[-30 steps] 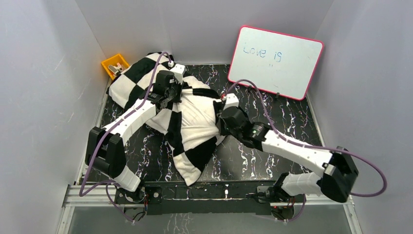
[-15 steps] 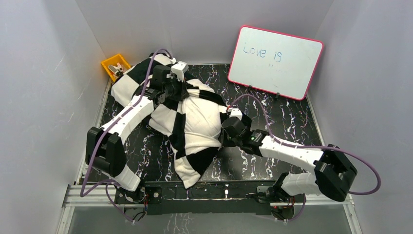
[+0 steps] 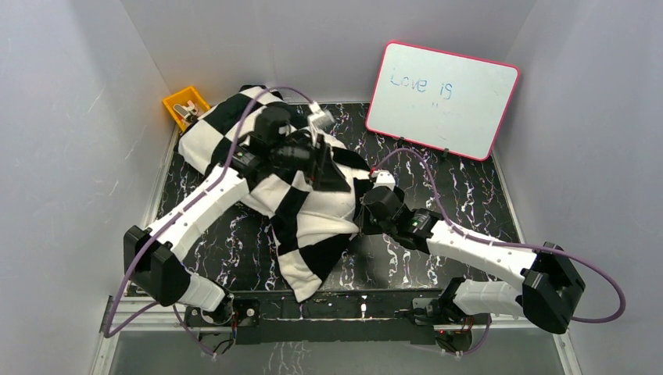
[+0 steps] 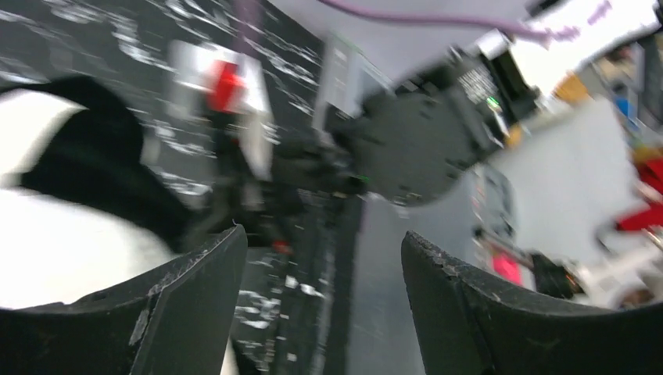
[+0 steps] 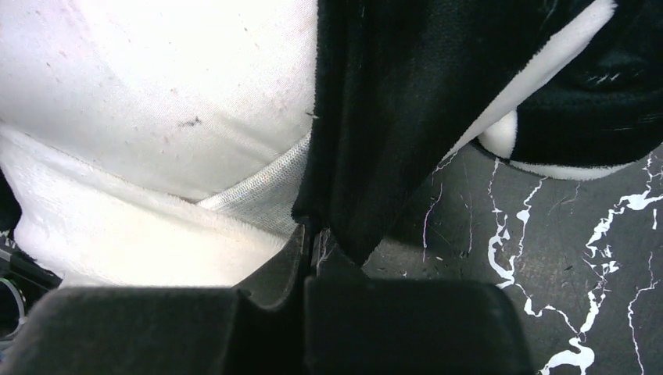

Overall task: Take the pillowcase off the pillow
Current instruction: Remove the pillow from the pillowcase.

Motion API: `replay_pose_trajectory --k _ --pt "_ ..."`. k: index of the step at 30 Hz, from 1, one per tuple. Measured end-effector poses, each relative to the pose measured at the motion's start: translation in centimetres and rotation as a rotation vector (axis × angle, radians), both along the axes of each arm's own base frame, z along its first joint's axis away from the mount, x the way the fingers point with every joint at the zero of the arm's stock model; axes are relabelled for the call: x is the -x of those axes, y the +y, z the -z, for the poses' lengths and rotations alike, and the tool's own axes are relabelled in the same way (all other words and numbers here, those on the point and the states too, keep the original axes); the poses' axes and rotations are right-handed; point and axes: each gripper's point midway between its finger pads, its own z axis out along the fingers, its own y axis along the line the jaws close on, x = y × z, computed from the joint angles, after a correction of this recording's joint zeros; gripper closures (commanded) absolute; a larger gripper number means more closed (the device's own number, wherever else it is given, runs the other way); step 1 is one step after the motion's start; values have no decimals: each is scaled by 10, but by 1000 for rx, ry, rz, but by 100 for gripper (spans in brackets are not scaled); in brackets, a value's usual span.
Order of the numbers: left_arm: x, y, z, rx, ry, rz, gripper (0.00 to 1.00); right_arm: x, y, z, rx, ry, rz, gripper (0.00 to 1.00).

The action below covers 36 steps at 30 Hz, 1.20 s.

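Found the case (image 3: 297,234) sprawled over the table (image 3: 469,195), running from the far left corner by the bin (image 3: 184,104) down to the near edge between the arm bases. Made out the pillow (image 3: 328,223) only as a plain white swell in the middle of the heap. Could not separate the rest of it from the white checks, nor see how much sat inside the cloth.

Read the left gripper (image 4: 320,234) from its own wrist view: fingers (image 4: 195,305) spread wide, nothing between them. Saw little else there for blur: a dark arm body beyond, a red-and-white smear, and a patch of black and white cloth at the left edge. From above, placed it raised over the far middle of the heap, dark against the white cloth.

Found the right gripper (image 5: 310,238) at the heap's right side, its tips covered from above by its own wrist. Up close, saw the jaws pressed together on a black fold of case running down into the seam. Could not see how deep the cloth went.

Noted a whiteboard (image 3: 442,98) leaning on the back wall, with "Love is" legible. Could not identify the bin's contents, which were too small.
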Motion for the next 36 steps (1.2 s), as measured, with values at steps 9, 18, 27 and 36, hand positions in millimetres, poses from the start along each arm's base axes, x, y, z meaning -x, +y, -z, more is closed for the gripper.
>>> replay_pose_trajectory --k 9,18,27,36 --pt "23 -12 83 -206 207 -143 9 2 -6 -5 -25 -7 29 100" --pt "-39 25 128 -390 251 -714 2 6 -15 -9 -61 -21 60 100" --pt "-61 23 152 -605 281 -1032 2 5 -16 -9 -63 -21 76 100" --pt "-72 24 212 -814 299 -1237 2 7 -24 -4 -40 -21 93 100"
